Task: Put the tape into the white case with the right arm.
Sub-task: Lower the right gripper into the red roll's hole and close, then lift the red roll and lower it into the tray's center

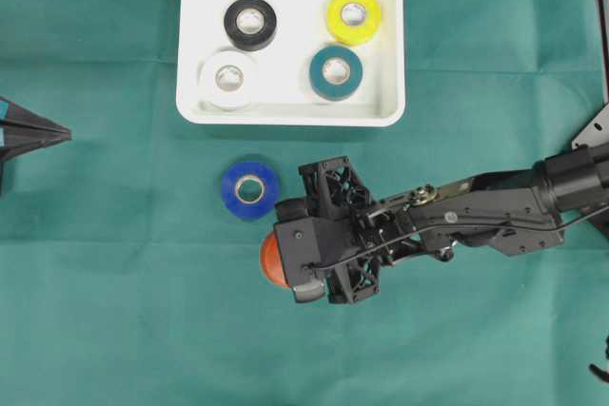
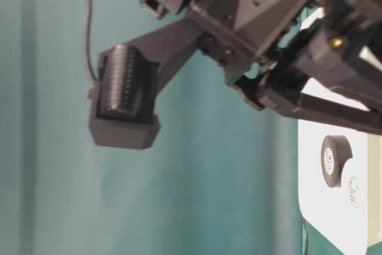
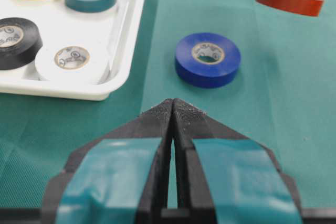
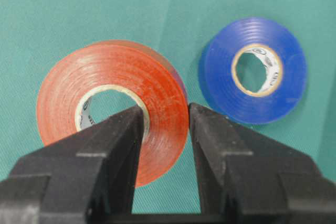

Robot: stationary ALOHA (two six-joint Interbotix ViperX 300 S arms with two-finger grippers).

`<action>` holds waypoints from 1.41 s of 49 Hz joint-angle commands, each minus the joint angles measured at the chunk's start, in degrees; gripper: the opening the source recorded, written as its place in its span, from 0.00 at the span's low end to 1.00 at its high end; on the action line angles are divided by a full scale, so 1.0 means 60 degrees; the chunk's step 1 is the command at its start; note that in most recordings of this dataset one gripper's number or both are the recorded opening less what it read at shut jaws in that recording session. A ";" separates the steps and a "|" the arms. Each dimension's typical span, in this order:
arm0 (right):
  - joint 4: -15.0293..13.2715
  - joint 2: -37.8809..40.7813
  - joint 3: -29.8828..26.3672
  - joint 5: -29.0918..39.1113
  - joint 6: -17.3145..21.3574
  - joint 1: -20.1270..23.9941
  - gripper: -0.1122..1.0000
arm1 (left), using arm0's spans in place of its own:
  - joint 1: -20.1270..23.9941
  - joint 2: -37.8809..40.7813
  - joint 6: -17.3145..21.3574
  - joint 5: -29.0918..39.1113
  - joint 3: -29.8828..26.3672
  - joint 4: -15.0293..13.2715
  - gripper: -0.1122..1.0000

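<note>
Right gripper [image 4: 164, 116] clamped on the orange tape roll [image 4: 113, 106]: one finger inside the core hole, the other against the outer face, the roll's wall pinched between them. In the left wrist view the roll [image 3: 290, 0] hangs level from the fingertips, its shadow on the green cloth [image 1: 114, 311] below it; it is clear of the cloth. Blue tape roll [image 1: 249, 188] lies flat just beside, apart from the orange one.

White case [image 1: 290, 111] sits farther up the table, holding black [image 1: 250, 23], yellow [image 1: 353, 15], white [image 1: 228, 79] and teal [image 1: 335, 72] rolls; bare floor remains at the middle.

Core labels carry print, too small to read.

Left gripper [image 3: 173, 109] closed, empty, well apart at the cloth's left edge
</note>
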 commanded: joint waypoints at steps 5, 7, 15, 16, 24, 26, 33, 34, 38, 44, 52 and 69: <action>-0.0015 -0.0352 -0.0249 0.0103 0.0015 -0.0015 0.11 | 0.0015 0.0073 0.0000 -0.0073 -0.0103 0.0000 0.10; -0.0015 -0.0352 -0.0220 0.0103 0.0029 -0.0073 0.11 | 0.0000 0.0073 0.0000 -0.0073 -0.0103 0.0000 0.10; -0.0015 -0.0366 -0.0176 0.0103 0.0029 -0.0645 0.11 | 0.0000 0.0073 0.0000 -0.0073 -0.0103 0.0000 0.10; -0.0015 -0.0366 -0.0176 0.0103 0.0029 -0.0747 0.11 | 0.0000 0.0073 0.0000 -0.0073 -0.0103 0.0000 0.10; -0.0015 -0.0366 -0.0176 0.0088 -0.0029 -0.1597 0.11 | 0.0000 0.0073 0.0000 -0.0073 -0.0103 0.0000 0.10; -0.0015 -0.0366 -0.0190 0.0059 -0.0044 -0.1802 0.11 | 0.0015 0.0073 0.0000 -0.0073 -0.0103 -0.0015 0.10; -0.0015 -0.0425 -0.0249 0.0000 -0.0059 -0.2534 0.11 | 0.0015 0.0073 0.0000 -0.0073 -0.0103 0.0000 0.10; -0.0015 -0.0469 -0.0264 -0.0029 -0.0073 -0.2695 0.11 | 0.0000 0.0073 0.0000 -0.0073 -0.0103 -0.0015 0.10; -0.0015 -0.0557 -0.0249 -0.0044 -0.0088 -0.3091 0.11 | 0.0000 0.0073 0.0000 -0.0073 -0.0103 0.0000 0.10; -0.0015 -0.0615 -0.0249 -0.0044 -0.0146 -0.3691 0.11 | 0.0000 0.0073 0.0000 -0.0059 -0.0103 0.0000 0.10; -0.0381 -0.0601 -0.0190 -0.0088 -0.0146 -0.4424 0.11 | 0.0015 0.0073 0.0000 -0.0059 -0.0103 0.0000 0.10; -0.1743 -0.0381 -0.0205 -0.0396 -0.0103 -0.5522 0.11 | 0.0015 0.0073 0.0000 -0.0059 -0.0103 0.0000 0.10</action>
